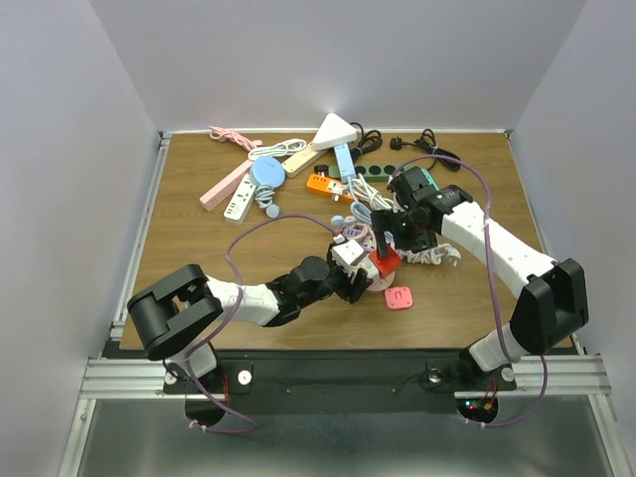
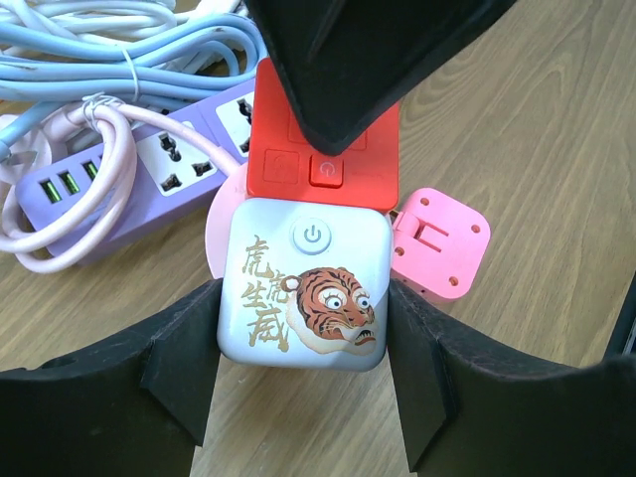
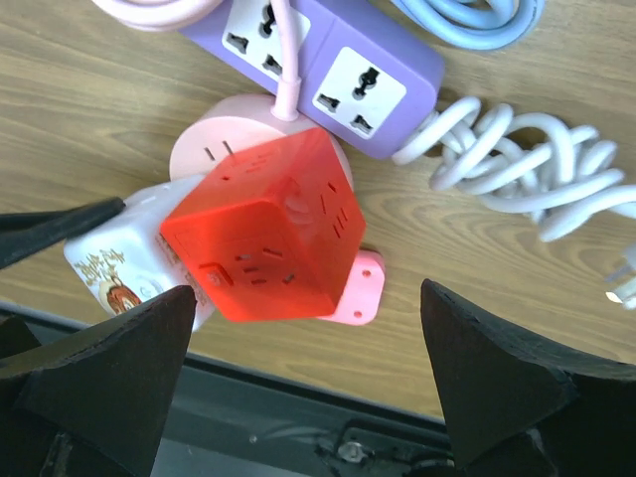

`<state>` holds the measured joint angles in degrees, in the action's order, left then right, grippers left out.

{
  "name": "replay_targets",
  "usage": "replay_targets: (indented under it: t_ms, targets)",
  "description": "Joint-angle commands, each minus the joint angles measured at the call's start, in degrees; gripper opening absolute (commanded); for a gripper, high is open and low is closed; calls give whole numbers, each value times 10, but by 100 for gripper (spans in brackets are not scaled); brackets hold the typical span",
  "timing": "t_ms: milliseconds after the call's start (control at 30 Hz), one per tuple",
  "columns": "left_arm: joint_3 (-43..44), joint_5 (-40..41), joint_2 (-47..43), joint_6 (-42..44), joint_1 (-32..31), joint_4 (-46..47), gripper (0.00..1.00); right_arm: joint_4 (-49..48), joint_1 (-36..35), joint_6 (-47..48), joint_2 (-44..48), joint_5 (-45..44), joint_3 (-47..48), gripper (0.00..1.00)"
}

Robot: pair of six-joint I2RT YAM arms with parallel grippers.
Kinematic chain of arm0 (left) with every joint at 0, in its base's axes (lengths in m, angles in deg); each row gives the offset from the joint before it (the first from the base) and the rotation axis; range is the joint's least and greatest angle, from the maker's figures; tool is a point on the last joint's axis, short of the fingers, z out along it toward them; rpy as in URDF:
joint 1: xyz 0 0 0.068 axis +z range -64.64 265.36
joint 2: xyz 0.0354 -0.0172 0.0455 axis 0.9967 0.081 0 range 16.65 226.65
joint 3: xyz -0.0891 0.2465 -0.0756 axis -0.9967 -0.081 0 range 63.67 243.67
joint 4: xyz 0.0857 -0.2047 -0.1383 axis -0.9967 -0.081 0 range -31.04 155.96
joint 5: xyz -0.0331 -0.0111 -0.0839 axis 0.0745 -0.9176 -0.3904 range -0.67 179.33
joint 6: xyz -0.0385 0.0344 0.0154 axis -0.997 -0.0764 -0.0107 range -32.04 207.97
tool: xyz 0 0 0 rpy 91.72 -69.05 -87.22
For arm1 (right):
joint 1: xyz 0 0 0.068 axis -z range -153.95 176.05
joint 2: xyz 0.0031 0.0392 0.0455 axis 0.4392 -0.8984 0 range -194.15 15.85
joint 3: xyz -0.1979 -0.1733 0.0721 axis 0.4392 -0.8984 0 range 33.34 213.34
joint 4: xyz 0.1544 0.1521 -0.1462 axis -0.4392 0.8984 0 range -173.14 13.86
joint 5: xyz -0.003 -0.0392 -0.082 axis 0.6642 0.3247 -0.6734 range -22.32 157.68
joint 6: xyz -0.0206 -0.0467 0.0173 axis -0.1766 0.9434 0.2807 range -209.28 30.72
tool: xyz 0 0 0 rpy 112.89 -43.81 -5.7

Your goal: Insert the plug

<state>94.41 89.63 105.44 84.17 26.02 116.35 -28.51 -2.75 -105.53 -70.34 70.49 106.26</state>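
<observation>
My left gripper (image 2: pixel 303 328) is shut on a white cube socket with a tiger picture (image 2: pixel 303 283), one finger on each side. A red cube socket (image 2: pixel 323 159) butts against its far face; I cannot tell whether a plug is seated between them. In the top view the left gripper (image 1: pixel 350 270) holds the white cube (image 1: pixel 347 253) next to the red cube (image 1: pixel 386 260). My right gripper (image 3: pixel 306 293) is open wide above the tilted red cube (image 3: pixel 263 238) and does not touch it. In the top view the right gripper (image 1: pixel 404 237) is just beyond the red cube.
A pink square plate (image 2: pixel 437 243) and a pink round disc (image 3: pixel 219 149) lie on the wood under the cubes. A purple power strip (image 2: pixel 149 169) with a pink cable lies just behind, and a white coiled cable (image 3: pixel 537 169) to its right. More strips and cables (image 1: pixel 288 169) fill the back.
</observation>
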Motion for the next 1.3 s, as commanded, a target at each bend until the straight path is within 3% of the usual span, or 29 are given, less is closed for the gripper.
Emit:
replay_targets:
  t_ms: [0,267,533,1267]
  targets:
    - [4,-8,35,15,-7,-87,0,-56,1,5,16,-6,-14,99]
    - [17,9,59,12,-8,-102,0,-63,7,9,13,-25,-55,93]
    - [33,11,85,9,-14,-126,0,-66,8,6,16,-23,-72,71]
    - [179,-27,241,57,-32,-260,0,-84,22,11,-6,13,-107,69]
